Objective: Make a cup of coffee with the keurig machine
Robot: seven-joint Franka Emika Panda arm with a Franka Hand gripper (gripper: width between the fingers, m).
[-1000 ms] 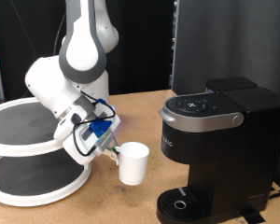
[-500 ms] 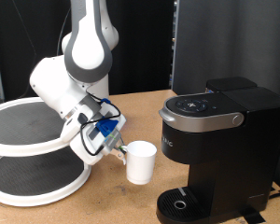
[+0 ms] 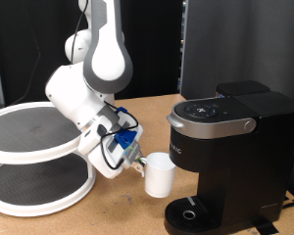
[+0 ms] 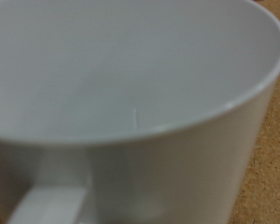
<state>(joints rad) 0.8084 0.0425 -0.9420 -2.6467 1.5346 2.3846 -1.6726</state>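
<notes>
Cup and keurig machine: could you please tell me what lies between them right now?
Nothing. In the exterior view the cup, carried at the gripper, hangs just left of the keurig machine, with only a narrow bare gap above the table.

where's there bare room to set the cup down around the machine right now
The drip tray under the keurig machine looks bare. Bare table also lies between the white two-tier stand and the machine, towards the exterior view's bottom. It is crowded just off the machine's brew head, where the gripper has the cup by its handle side.
</notes>
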